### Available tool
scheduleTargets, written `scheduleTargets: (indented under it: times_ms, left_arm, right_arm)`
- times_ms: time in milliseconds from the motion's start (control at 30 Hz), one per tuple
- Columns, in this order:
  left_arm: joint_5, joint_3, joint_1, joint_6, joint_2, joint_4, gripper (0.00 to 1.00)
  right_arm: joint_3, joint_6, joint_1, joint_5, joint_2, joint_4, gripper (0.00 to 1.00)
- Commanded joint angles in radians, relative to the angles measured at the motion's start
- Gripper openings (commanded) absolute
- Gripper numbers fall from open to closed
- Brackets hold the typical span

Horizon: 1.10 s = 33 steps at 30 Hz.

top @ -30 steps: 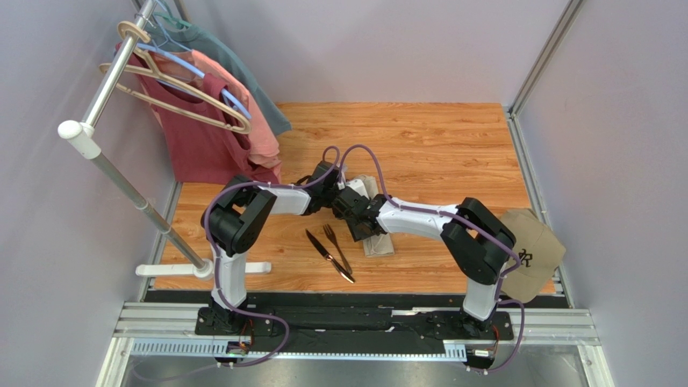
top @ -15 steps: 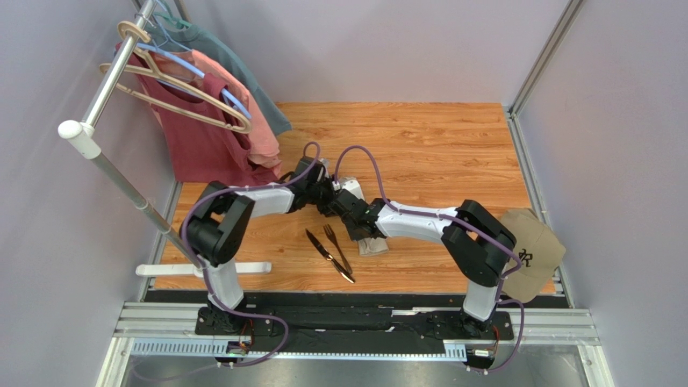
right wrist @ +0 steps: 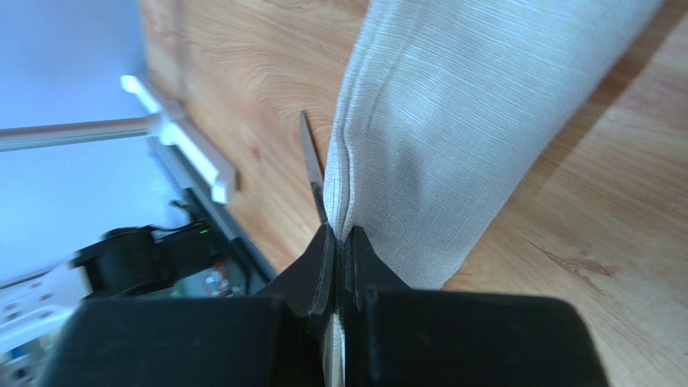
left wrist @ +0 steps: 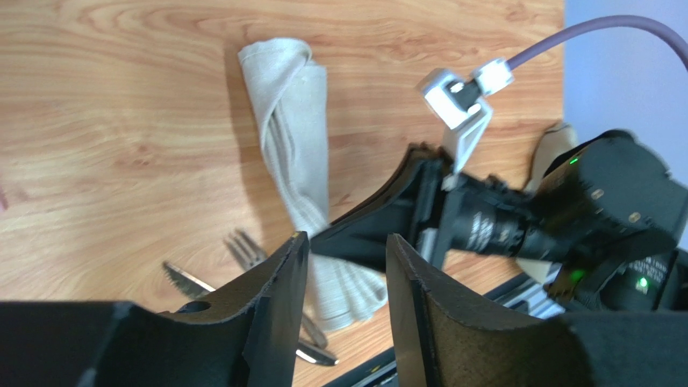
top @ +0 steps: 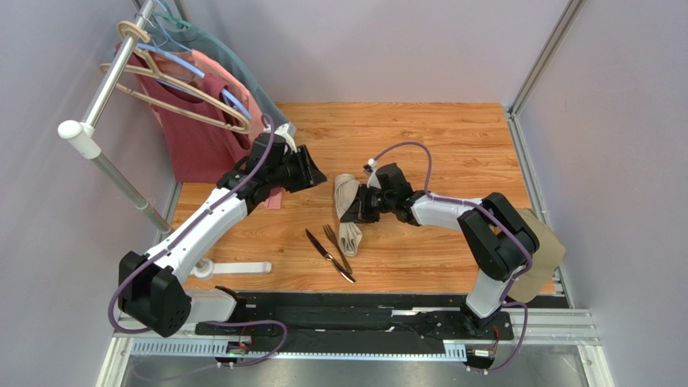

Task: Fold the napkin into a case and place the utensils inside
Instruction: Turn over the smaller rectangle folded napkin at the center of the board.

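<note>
The napkin (top: 346,189) lies rolled and twisted in the middle of the wood-grain table (top: 452,137), just beside the fork (top: 332,236) and knife (top: 326,253). Left to right between grey walls: shirts (top: 198,133) on a rack (top: 106,87), the left gripper (top: 313,172) spread and empty, the right gripper (top: 354,211) pinching the napkin's edge, a tan cap (top: 547,246).

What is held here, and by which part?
The right gripper pinches the folded napkin at one long edge; the left gripper is open, holding nothing.
</note>
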Motion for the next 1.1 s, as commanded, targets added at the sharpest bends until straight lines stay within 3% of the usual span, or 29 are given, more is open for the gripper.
scheduleTargets:
  times_ms: [0, 67, 233, 367, 467, 733, 1067]
  left_arm:
    - [0.011, -0.034, -0.004, 0.087, 0.016, -0.069, 0.44]
    - [0.041, -0.045, -0.009, 0.085, 0.054, -0.044, 0.41]
    - [0.038, -0.049, -0.075, 0.047, 0.119, 0.042, 0.36]
    - [0.015, -0.011, -0.142, 0.026, 0.197, 0.056, 0.34]
    - [0.008, 0.003, -0.165, 0.003, 0.226, 0.072, 0.34]
    - [-0.099, -0.061, -0.201, -0.048, 0.151, 0.100, 0.34]
    - [-0.251, -0.105, -0.191, -0.065, 0.025, 0.010, 0.36]
  right_arm:
    - [-0.152, 0.249, -0.088, -0.290, 0.035, 0.469, 0.00]
    - [-0.225, 0.343, -0.118, -0.315, 0.048, 0.662, 0.00]
    - [-0.422, 0.479, -0.231, -0.372, 0.088, 0.955, 0.00]
    - [-0.511, 0.642, -0.311, -0.405, 0.168, 1.318, 0.00]
    - [-0.529, 0.711, -0.345, -0.424, 0.225, 1.419, 0.00]
    - [-0.497, 0.779, -0.359, -0.458, 0.125, 1.418, 0.00]
    - [-0.326, 0.879, -0.237, -0.393, 0.041, 1.370, 0.00]
